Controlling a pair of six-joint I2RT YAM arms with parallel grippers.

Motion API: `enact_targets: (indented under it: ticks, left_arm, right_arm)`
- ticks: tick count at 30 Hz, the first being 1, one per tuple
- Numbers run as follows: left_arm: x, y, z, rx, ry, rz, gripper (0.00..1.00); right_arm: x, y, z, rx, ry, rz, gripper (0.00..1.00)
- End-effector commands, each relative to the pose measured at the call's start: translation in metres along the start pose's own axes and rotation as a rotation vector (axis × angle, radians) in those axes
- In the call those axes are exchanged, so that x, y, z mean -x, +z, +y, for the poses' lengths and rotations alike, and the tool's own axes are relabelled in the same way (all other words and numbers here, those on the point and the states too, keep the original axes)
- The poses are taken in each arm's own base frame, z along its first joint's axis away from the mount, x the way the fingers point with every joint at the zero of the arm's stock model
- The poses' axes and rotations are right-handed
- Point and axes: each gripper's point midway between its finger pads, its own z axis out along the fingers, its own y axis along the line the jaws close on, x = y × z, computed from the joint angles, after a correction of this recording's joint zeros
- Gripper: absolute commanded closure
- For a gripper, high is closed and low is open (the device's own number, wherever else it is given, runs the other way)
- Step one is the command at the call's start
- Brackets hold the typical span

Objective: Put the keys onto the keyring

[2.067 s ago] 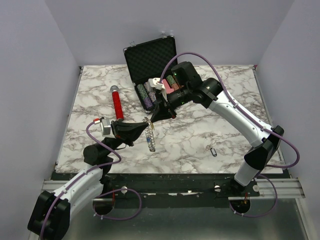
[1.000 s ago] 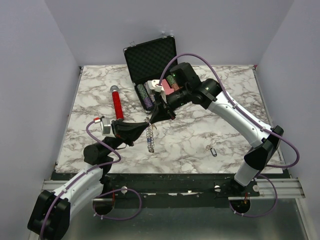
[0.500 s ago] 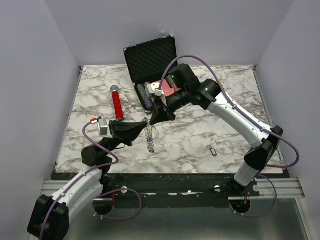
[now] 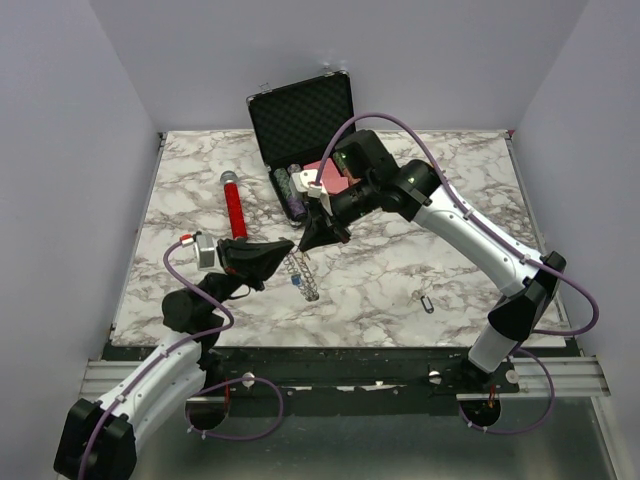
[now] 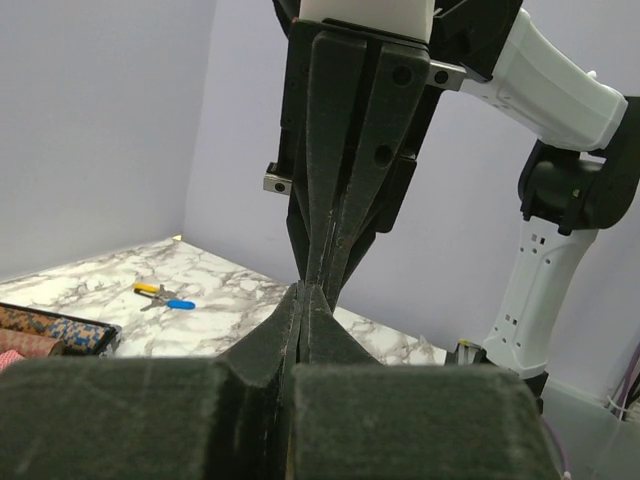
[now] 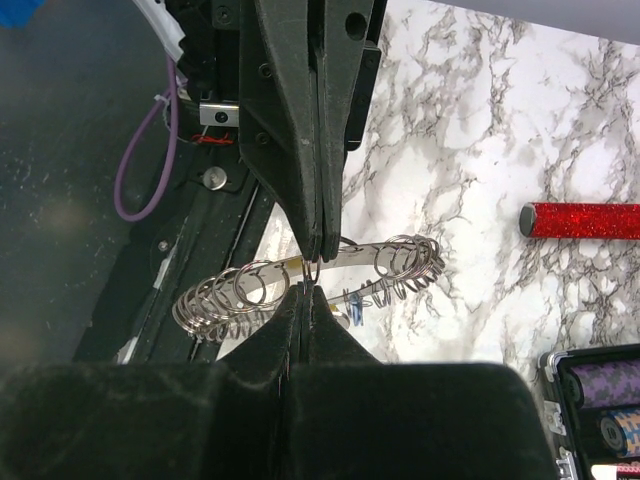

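Note:
The keyring [image 4: 306,275] is a silver band strung with many small rings, and it hangs above the table between both grippers. My left gripper [image 4: 288,247] is shut on its band; its fingers [image 6: 318,200] come down from above in the right wrist view. My right gripper [image 6: 305,293] is shut tip to tip against it, pinching a small ring on the keyring [image 6: 400,262]. A blue-tagged key [image 6: 352,297] dangles under the band. Two more keys [image 5: 163,297], tagged yellow and blue, lie on the marble. In the left wrist view my left gripper [image 5: 303,291] meets the right fingers [image 5: 345,150], and the keyring is hidden.
An open black case [image 4: 300,125] with poker chips [image 4: 293,195] stands at the back, right behind the right wrist. A red glitter cylinder [image 4: 233,208] lies left of it. A small tagged key [image 4: 427,302] lies toward the front right of the marble table [image 4: 450,250].
The hanging keyring has swung, so its lower end now tilts right, and a blue tag shows beside it. Both grippers barely moved, staying shut and tip to tip.

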Motion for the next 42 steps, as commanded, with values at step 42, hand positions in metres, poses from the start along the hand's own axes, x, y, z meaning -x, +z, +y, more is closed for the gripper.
enact_targets:
  ticks: [42]
  left_arm:
    - [0.028, -0.005, 0.02, 0.135, 0.007, -0.169, 1.0]
  right_arm:
    - [0.005, 0.01, 0.007, 0.027, 0.027, 0.006, 0.93]
